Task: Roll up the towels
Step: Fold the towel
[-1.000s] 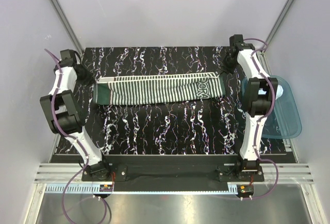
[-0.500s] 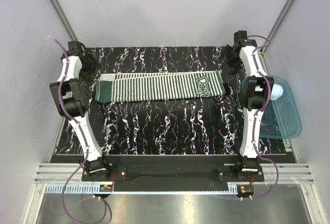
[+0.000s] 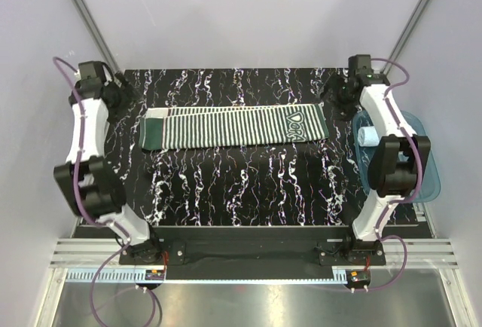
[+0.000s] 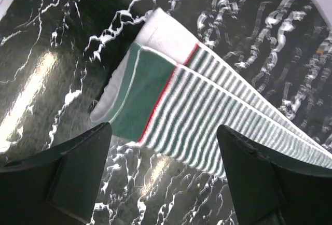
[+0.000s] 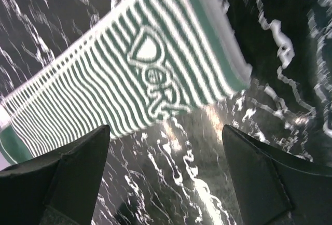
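Flat and full-length between the two hands: striped towel, green-banded end just ahead of the left gripper, lettered end just ahead of the right gripper. Both pairs of jaws spread wide, grasping nothing. Outboard of the right gripper, at the marbled table edge: blue tray holding the pale blue towel, partly hidden by the right arm. Lettering blurred in the right wrist view.

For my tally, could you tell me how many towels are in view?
2: the striped towel lies flat across the table; the blue towel sits in the tray at right, partly hidden by the right arm.
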`<action>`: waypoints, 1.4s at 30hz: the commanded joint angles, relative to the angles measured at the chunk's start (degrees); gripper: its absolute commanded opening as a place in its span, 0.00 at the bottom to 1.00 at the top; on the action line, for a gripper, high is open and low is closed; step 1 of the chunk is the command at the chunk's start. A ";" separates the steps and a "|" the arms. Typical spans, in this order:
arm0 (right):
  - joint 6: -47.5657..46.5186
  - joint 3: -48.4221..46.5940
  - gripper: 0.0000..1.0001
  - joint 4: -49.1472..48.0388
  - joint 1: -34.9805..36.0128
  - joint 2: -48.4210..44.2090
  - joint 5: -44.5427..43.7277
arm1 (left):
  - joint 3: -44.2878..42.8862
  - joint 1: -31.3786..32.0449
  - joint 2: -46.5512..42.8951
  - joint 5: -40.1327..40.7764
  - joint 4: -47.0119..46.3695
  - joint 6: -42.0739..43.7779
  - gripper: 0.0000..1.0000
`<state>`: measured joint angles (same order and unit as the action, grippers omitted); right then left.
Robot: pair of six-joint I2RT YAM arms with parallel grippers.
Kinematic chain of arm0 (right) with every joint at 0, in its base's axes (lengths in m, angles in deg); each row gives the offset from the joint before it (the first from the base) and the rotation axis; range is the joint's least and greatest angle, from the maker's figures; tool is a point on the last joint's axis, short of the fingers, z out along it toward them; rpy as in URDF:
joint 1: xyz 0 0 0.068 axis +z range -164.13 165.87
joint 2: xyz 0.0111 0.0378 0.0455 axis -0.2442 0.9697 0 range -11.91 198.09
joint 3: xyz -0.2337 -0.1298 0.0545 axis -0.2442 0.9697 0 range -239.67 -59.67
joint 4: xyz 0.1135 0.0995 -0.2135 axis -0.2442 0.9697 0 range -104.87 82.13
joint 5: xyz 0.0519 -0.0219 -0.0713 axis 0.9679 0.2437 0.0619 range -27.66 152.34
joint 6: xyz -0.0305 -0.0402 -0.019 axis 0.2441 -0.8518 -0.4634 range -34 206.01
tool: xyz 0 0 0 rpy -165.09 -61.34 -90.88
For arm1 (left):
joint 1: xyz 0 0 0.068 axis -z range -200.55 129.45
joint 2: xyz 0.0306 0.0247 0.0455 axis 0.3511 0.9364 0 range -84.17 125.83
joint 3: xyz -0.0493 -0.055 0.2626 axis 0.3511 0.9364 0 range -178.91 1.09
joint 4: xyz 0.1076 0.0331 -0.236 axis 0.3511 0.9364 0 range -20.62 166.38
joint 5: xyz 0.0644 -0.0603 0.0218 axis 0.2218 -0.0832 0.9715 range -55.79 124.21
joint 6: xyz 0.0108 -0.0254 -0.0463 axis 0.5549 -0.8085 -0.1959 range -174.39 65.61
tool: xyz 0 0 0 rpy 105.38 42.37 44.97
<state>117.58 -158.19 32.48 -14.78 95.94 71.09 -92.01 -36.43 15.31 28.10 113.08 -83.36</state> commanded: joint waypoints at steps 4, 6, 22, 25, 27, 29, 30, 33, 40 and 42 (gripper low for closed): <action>1.21 13.60 0.92 -7.09 3.19 -4.31 1.19 | 18.61 0.58 -16.65 -5.84 -4.50 1.19 0.87; 1.39 16.60 0.90 -8.06 3.19 -4.58 0.48 | 22.33 1.11 -20.27 -5.84 -4.77 2.77 0.87; 2.62 18.55 0.58 -12.46 -2.52 1.91 -2.95 | 42.12 8.40 -38.31 0.48 -10.92 6.21 0.86; 2.18 16.70 0.55 -12.37 -2.61 4.11 -2.78 | 42.21 9.20 -37.26 0.31 -11.27 5.68 0.85; 2.09 16.26 0.55 -12.37 -2.61 5.17 -2.78 | 42.30 9.55 -36.99 0.40 -11.36 5.59 0.84; 2.00 15.99 0.55 -12.72 -2.61 5.79 -2.78 | 42.21 9.64 -37.17 0.75 -11.27 5.59 0.84; 2.00 15.90 0.56 -12.72 -2.61 6.31 -3.39 | 42.38 9.64 -37.25 0.66 -11.45 5.59 0.84; 1.65 15.29 0.56 -12.99 -2.61 7.72 -3.74 | 42.30 9.73 -37.08 0.48 -11.45 5.59 0.84; 0.95 13.44 0.47 -13.25 -2.78 9.74 -4.88 | 42.21 9.73 -36.82 0.13 -11.45 5.59 0.84; 0.69 13.09 0.39 -13.25 -2.78 10.44 -5.24 | 42.30 9.64 -36.73 0.04 -11.45 5.59 0.84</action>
<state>119.19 -142.80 20.13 -17.51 105.38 68.29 -49.54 -26.92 -21.74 27.49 104.31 -78.36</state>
